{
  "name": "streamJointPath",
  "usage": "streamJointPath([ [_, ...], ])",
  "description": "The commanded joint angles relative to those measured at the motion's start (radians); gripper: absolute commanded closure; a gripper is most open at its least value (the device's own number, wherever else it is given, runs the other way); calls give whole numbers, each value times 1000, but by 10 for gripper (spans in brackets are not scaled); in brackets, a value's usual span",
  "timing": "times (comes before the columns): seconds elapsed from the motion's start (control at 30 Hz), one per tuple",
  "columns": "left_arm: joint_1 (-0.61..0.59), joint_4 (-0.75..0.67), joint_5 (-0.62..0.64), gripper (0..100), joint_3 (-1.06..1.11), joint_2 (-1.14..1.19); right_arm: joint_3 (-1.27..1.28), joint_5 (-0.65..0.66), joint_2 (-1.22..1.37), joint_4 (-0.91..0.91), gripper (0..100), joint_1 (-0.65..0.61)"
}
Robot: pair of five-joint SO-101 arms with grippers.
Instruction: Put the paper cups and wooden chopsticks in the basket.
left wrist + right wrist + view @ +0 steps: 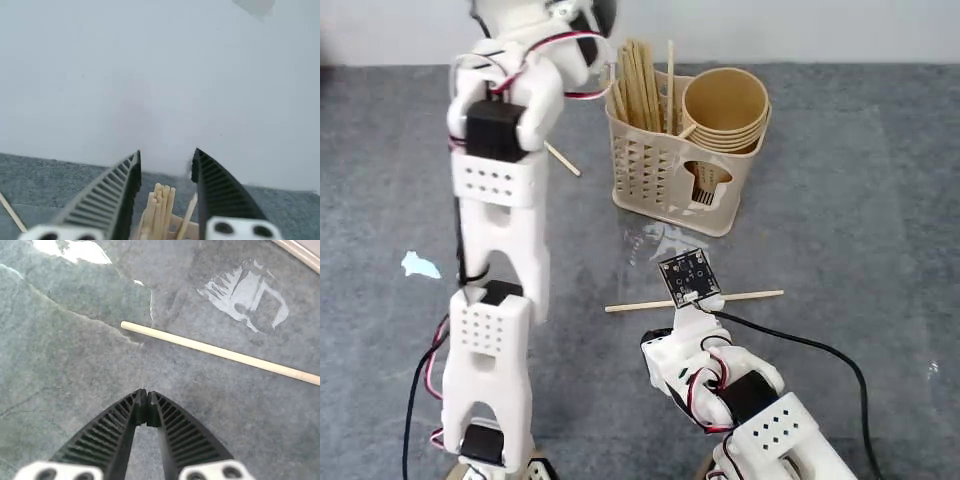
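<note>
- Left gripper [166, 152]: jaws partly open, holding nothing, over the bundled chopsticks [160, 210] in the basket [670, 190].
- Right gripper [145, 395]: jaws closed together, holding nothing, near a loose chopstick [215, 352].
- Two chopsticks lie loose; the second chopstick [563, 160] is beside the left arm. One stack of paper cups [725, 100] stands in the basket.

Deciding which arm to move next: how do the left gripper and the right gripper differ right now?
The left gripper has its fingers open; the right gripper has its fingers shut, tips touching. The left gripper is raised near the bundled chopsticks standing in the basket; the right gripper is low over the table, close to a loose chopstick lying flat. Shared: neither grips anything.
</note>
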Motion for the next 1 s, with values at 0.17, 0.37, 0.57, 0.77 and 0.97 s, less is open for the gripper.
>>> streamJointPath([
  [0.17, -201, 176, 141, 834, -33, -71, -6, -12, -22, -12, 990, -7],
  [0.37, -244, 281, 143, 834, 131, 89, -6, -12, -22, -10, 990, -7],
  [0.57, -222, 230, 143, 834, 185, 310, -6, -12, -22, -10, 990, -7],
  [0.77, -190, 137, 143, 834, 185, 433, -6, -12, -22, -10, 990, -7],
  [0.97, -144, 87, 127, 834, 186, 488, -6, -12, -22, -10, 990, -7],
])
